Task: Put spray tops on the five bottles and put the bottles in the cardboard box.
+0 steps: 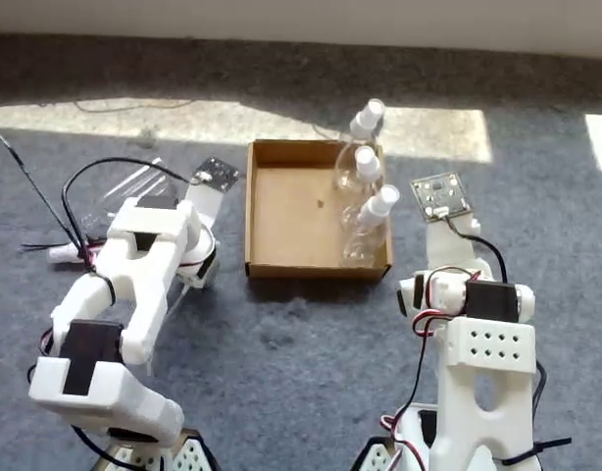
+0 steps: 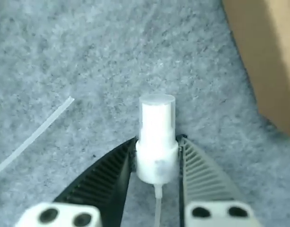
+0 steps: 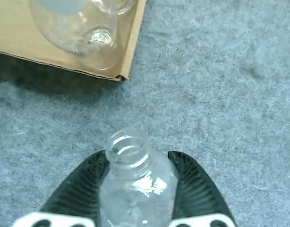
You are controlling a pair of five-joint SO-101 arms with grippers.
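My left gripper (image 2: 157, 141) is shut on a white spray top (image 2: 157, 137), its thin tube hanging down between the fingers, just above the carpet beside the cardboard box (image 2: 263, 56). My right gripper (image 3: 138, 158) is shut on a clear bottle (image 3: 135, 184) with an open neck, held close to the box's near right corner (image 3: 121, 75). In the high view the box (image 1: 281, 211) holds three capped bottles (image 1: 365, 172) along its right side. The left arm (image 1: 144, 265) stands left of the box and the right arm (image 1: 477, 324) at its lower right.
A clear uncapped bottle (image 1: 129, 186) lies on the grey carpet left of the box, behind the left arm. A small white piece (image 1: 61, 253) lies further left. A loose thin tube (image 2: 34, 135) rests on the carpet. Black cables trail around the left arm.
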